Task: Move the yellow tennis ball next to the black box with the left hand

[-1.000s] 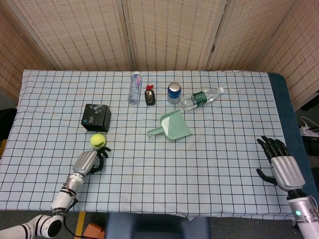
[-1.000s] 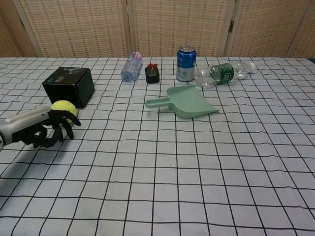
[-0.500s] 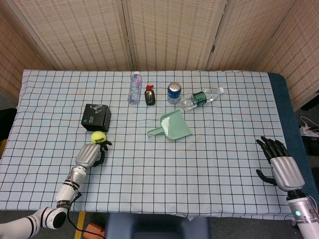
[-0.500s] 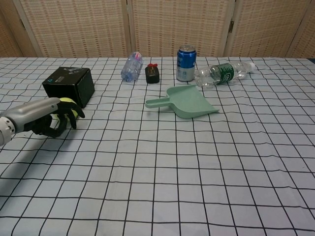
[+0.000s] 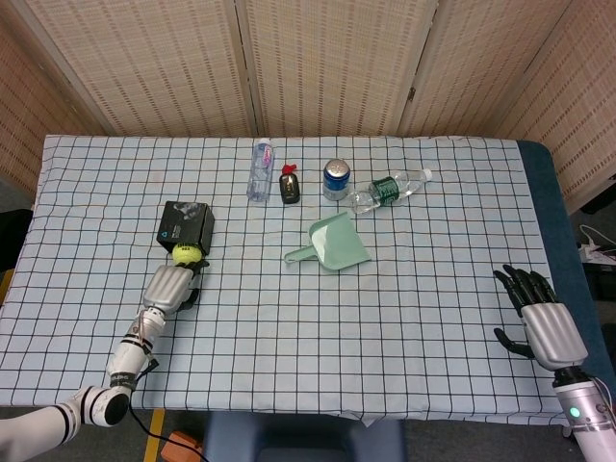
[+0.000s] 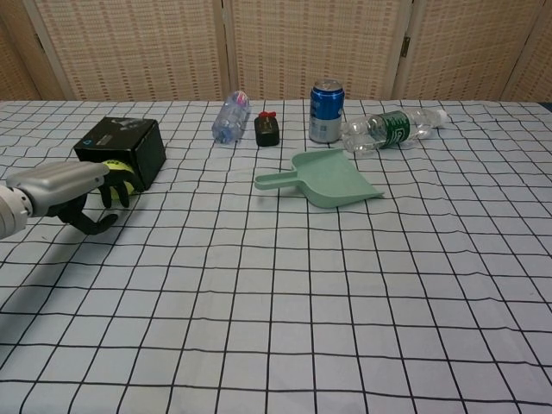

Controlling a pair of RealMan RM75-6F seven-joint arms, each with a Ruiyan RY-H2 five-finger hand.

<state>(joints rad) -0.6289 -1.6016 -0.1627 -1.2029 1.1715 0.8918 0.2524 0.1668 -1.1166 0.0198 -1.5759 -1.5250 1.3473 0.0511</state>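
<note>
The yellow tennis ball (image 5: 186, 254) lies on the checked cloth right at the near side of the black box (image 5: 187, 226). My left hand (image 5: 171, 286) reaches it from the near side, with its fingers curled over it. In the chest view the ball (image 6: 122, 180) shows only partly behind the fingers of my left hand (image 6: 73, 188), beside the black box (image 6: 121, 148). My right hand (image 5: 539, 313) is held above the table's right edge, fingers apart and holding nothing.
A green dustpan (image 5: 337, 243) lies mid-table. Along the back stand a clear bottle (image 5: 260, 169), a small black object with a red top (image 5: 289, 185), a blue can (image 5: 336, 179) and a lying green-labelled bottle (image 5: 390, 189).
My left hand has moved forward towards the black box with the ball at its fingers. The ball now sits against the box. The right hand has stayed still.
</note>
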